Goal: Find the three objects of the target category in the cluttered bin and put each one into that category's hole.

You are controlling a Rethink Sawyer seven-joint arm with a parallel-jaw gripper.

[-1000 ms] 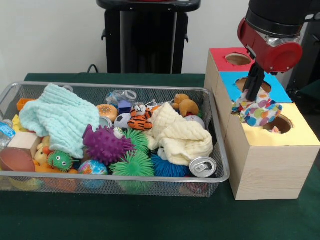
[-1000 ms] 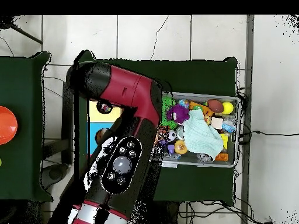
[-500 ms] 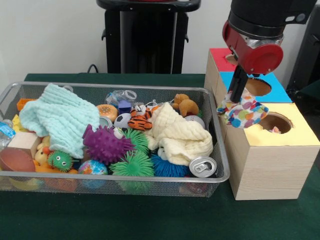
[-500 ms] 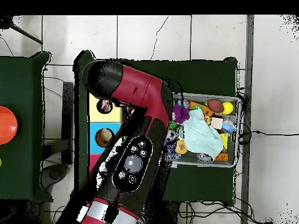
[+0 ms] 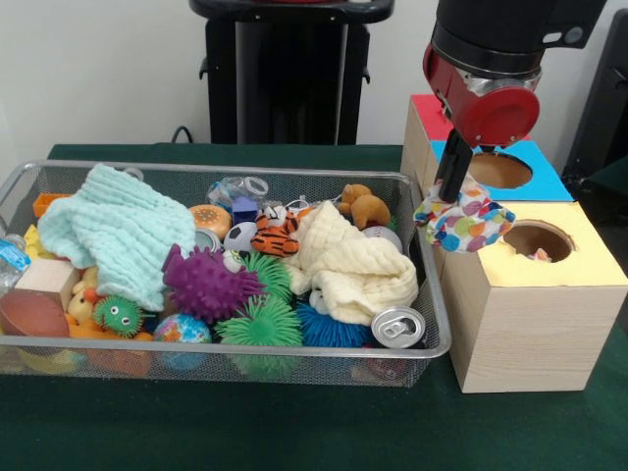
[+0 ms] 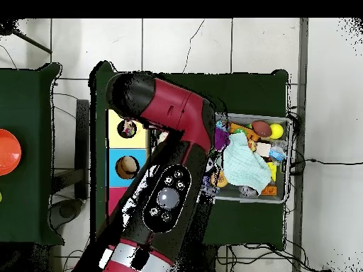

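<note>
Gripping spotted cloth (image 5: 461, 222), gripper (image 5: 449, 194) clamped (beside box (image 5: 530, 304)).

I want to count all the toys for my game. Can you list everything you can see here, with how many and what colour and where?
Wire basket: one, silver, on the green table.
Cloths: two, a mint one at the basket's left, a cream one at its right.
Spiky balls: a purple one, green ones, a blue one, basket front.
Tiger toy: one, orange striped, basket middle.
Teddy: one, brown, basket back.
Can: one, silver, basket's front right corner.
Wooden box: one, with red, blue and yellow tops with holes, right of the basket.
Spotted cloth: one, many colours, hanging from the gripper.
Gripper: one, black, on the red arm.
</note>
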